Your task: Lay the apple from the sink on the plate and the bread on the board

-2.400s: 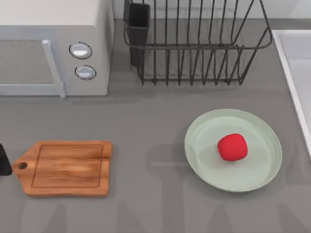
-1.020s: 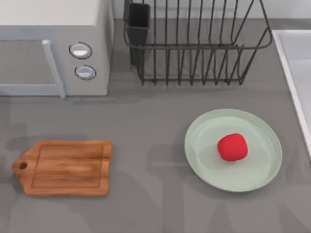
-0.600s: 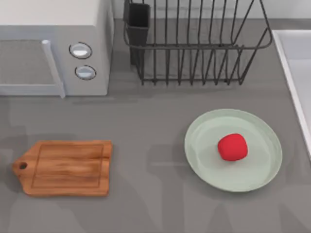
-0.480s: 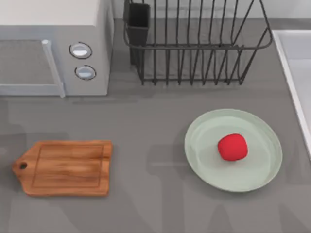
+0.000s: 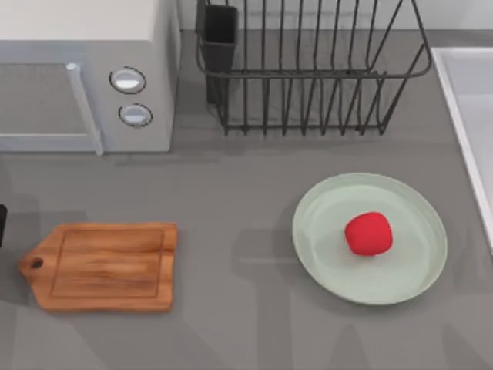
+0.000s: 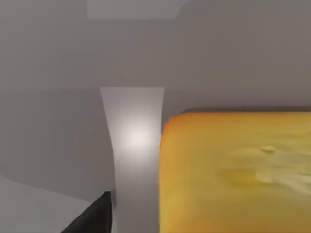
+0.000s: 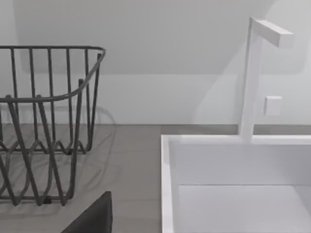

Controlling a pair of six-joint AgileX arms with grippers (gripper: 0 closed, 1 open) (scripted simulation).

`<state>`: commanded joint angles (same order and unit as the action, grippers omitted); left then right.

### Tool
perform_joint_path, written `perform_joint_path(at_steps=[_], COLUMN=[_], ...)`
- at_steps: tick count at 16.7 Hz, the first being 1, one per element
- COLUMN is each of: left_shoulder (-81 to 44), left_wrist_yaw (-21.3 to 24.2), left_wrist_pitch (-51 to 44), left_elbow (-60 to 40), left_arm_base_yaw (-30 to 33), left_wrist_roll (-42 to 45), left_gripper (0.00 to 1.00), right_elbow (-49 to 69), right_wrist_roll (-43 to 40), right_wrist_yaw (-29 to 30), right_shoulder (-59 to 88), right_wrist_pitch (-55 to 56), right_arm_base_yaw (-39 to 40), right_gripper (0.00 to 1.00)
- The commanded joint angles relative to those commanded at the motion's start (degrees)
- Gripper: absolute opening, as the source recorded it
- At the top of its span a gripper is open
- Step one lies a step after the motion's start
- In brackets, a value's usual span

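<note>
Since half a second ago, a dark part of my left arm (image 5: 1, 223) has come back in at the top view's left edge, just above the cutting board (image 5: 104, 266). Up close in the left wrist view is the bread (image 6: 235, 172), but it is not held yet, though I cannot tell either gripper's finger state. Already the apple (image 5: 368, 233) lies on the plate (image 5: 323, 254), left of the sink (image 5: 471, 116), leaving the bare board to fill.

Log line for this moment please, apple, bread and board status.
apple: on plate | bread: close before left wrist camera, not on board | board: bare | left arm: top view's left edge | sink: faced by right wrist camera
</note>
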<state>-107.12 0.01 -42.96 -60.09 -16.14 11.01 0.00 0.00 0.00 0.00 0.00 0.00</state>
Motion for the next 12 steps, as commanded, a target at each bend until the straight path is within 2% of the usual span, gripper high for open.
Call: perform_joint_path(at_steps=[12], left_shoulder=[0.0], left_wrist_yaw=[0.0], left_wrist_pitch=[0.0], left_elbow=[0.0], left_arm_base_yaw=[0.0], left_wrist_roll=[0.0], left_gripper=[0.1], right_elbow=[0.0], right_wrist_roll=[0.0], right_wrist_yaw=[0.0], right_shoulder=[0.0], right_wrist_pitch=[0.0], right_arm_base_yaw=[0.0], right_gripper=[1.0])
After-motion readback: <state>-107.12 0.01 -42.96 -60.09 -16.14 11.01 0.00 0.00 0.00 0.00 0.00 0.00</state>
